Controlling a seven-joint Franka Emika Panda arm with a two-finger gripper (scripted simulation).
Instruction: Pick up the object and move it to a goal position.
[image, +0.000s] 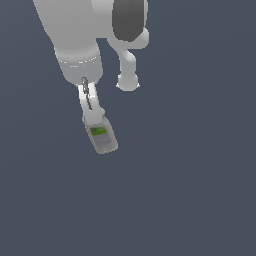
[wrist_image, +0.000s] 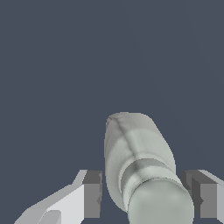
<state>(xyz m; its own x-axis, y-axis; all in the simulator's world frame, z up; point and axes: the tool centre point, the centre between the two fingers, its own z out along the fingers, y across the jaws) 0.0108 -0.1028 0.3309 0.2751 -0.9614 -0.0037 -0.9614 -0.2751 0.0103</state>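
1. Object: small pale grey-white flat-sided bottle with green-and-white label, held above the dark grey surface, at about five o'clock from the arm's wrist in the exterior view.
2. Fingers: closed on the bottle's rounded cap end; bottle held.
3. Step, judged: keep the grip and carry the bottle to the goal position.
4. Unclear: goal position not visible.
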